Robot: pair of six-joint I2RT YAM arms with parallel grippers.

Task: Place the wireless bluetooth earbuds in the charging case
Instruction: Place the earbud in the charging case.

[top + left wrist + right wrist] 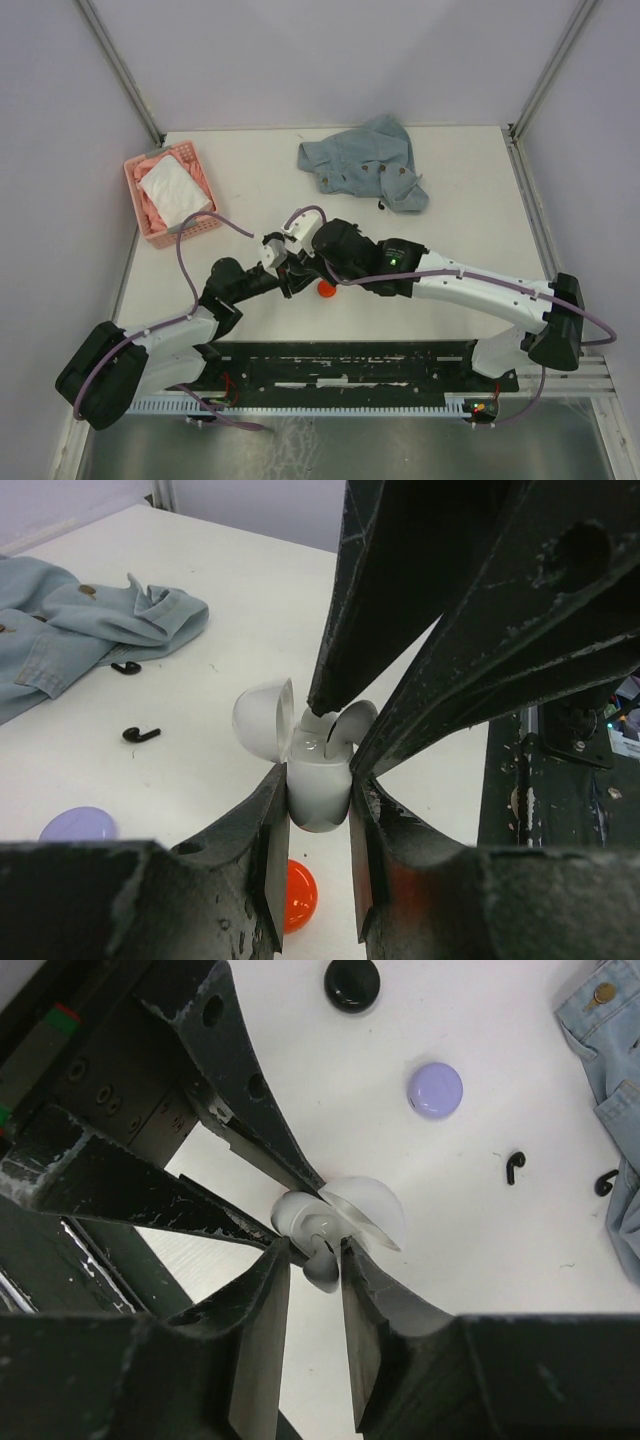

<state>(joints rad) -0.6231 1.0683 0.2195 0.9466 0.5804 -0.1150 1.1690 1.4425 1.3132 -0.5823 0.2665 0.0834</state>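
Left pincer [320,783] clamps the open white case [312,770]; right pincer [312,1250] pinches a white earbud [321,1268] at its mouth.

Counted four round cases: one white case [318,780], lid open; one lilac case [435,1089]; one black case [352,982]; one red case [298,895]. Three earbuds in sight: two black earbuds [141,734] [125,667] loose on the table [450,210], one white earbud [320,1266] at the open case. Two arms, left arm [180,335] and right arm [480,290]. Two grippers, left gripper [318,790] and right gripper [313,1252]. Two purple cables, one per arm [185,270] [600,325]. One denim shirt [365,160]. One pink basket [135,185] with two cloths inside: one white cloth [172,190], one pink cloth [150,210]. One black base plate [350,368].
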